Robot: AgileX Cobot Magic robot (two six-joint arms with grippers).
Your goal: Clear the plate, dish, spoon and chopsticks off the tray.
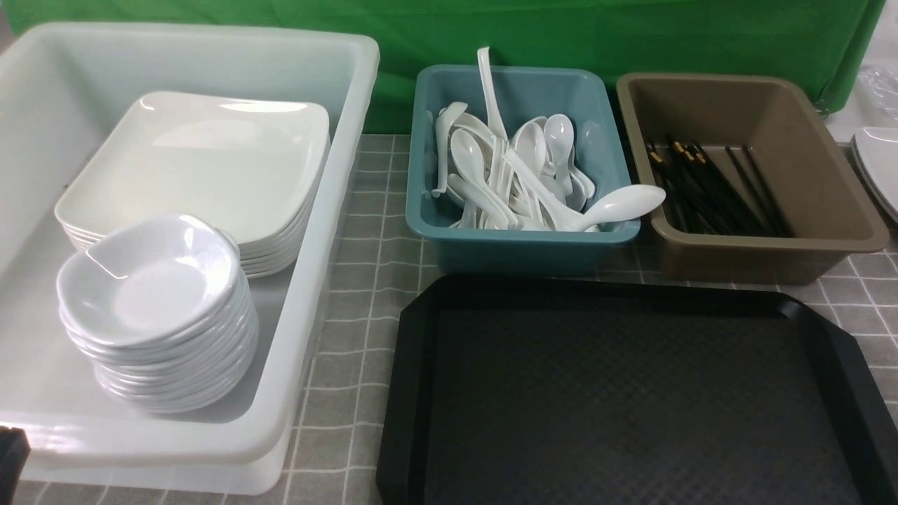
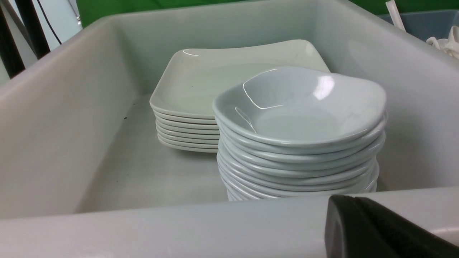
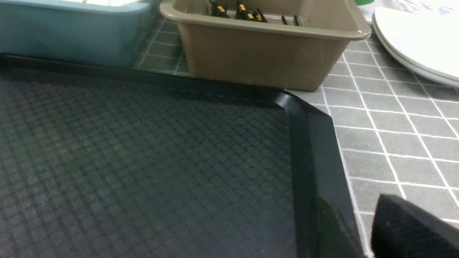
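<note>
The black tray (image 1: 631, 393) (image 3: 143, 161) lies bare at the front right, with nothing on it. White square plates are stacked in the white tub (image 1: 309, 294), the top plate (image 1: 203, 161) (image 2: 215, 75) at the back. A stack of small dishes (image 1: 151, 280) (image 2: 297, 107) stands in front of them. Spoons (image 1: 533, 168) fill the teal tub, and one spoon (image 1: 617, 205) hangs over its rim. Chopsticks (image 1: 708, 186) (image 3: 247, 14) lie in the brown tub. My left gripper (image 2: 349, 199) is shut and empty over the white tub's near rim. My right gripper (image 3: 351, 200) is open above the tray's right rim.
The teal tub (image 1: 519, 245) and brown tub (image 1: 758, 259) stand side by side just behind the tray. More white plates (image 1: 880, 165) (image 3: 419, 43) lie at the far right on the grey checked cloth (image 1: 358, 280). A green backdrop closes the rear.
</note>
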